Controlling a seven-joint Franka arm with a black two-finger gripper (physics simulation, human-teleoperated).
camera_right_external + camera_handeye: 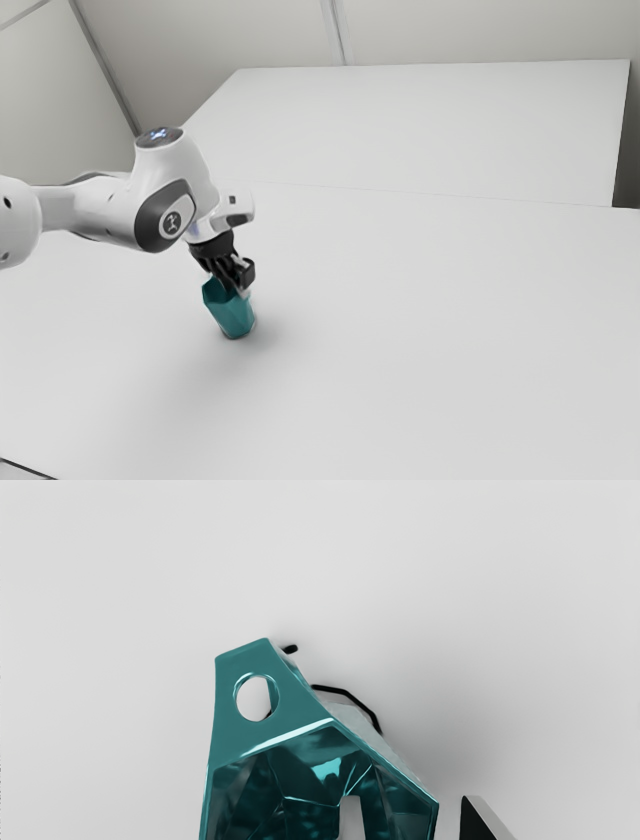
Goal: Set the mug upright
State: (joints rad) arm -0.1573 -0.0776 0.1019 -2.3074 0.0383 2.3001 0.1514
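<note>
The exterior view is looking from up high beside the arm (95,208), a good way back. It is facing down across the big white table (430,300), toward the walls (470,30) behind. The wrist view is sitting on the arm, close to the gripper (238,288). It is peeking down, very near, into the open mug (232,313). Both views are seeing the mug, the gripper's tips and some table around them.

White table (430,320); pale walls (480,30) beyond its far edge
</note>
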